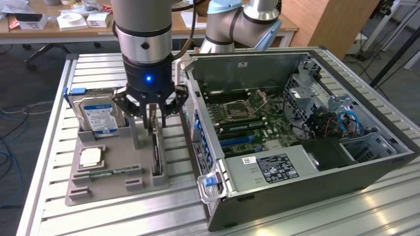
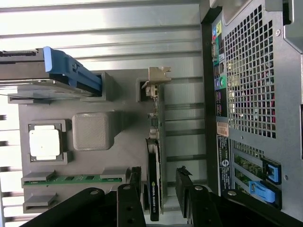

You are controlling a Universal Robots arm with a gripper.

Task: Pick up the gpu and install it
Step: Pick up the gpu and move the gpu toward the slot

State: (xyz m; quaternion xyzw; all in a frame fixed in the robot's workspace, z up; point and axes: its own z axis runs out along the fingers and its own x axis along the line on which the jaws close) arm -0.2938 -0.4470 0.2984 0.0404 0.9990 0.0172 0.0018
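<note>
edgewise, thin dark gpu (image 2: 154, 189), black jaws spread astride

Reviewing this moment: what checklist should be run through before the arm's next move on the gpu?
1. Gripper lined up over the gpu: ok, one finger on each side.
2. Jaws open: ok, a gap shows on both sides of the card.
3. gpu standing on edge in the grey tray: ok.
4. gpu gripped: not ok, not yet touched.
5. Computer case open, board exposed: ok.
6. Target slot free: cannot tell.
</note>
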